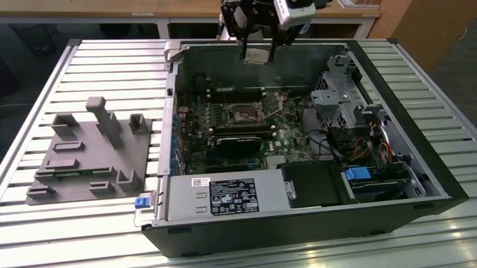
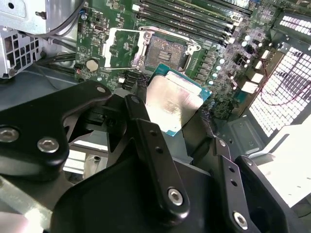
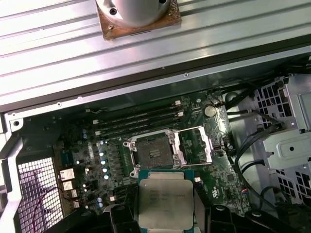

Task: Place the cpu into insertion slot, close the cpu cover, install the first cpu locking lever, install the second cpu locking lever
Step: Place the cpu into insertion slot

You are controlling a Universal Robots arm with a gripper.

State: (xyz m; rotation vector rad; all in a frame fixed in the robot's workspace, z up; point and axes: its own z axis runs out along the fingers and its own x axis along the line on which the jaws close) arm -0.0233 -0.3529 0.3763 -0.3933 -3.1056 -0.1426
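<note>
Gripper: the gripper (image 2: pixel 172 115) was clamped on the cpu (image 2: pixel 176 103), a black finger (image 2: pixel 146 133) pressed on each of two opposite edges.
Cpu: it was up in the air over the open case (image 1: pixel 447 187), silver top facing the wrist cameras and tilted a bit. It wasn't touching the board (image 3: pixel 218 179) at all.
Slot: the slot (image 3: pixel 151 153) sat bare and dark on the green board with nothing in it.
Cover: the cover (image 3: pixel 197 145) was flipped open, hinged back just beside the slot on the side away from the white grille, so the slot was fully exposed.
Memory slots: the long black memory slots (image 3: pixel 136 119) ran between the slot and the case wall.
Fan: a black fan (image 1: pixel 237 146) sat on the board on the other side of the slot from the memory slots.
Case: it lay on its side on the slatted metal table (image 1: pixel 97 61), reaching from the middle out to the exterior view's right edge.
Fixture: a grey block fixture (image 1: pixel 89 153) sat near the table's edge at the exterior view's left, well apart from the gripper.
</note>
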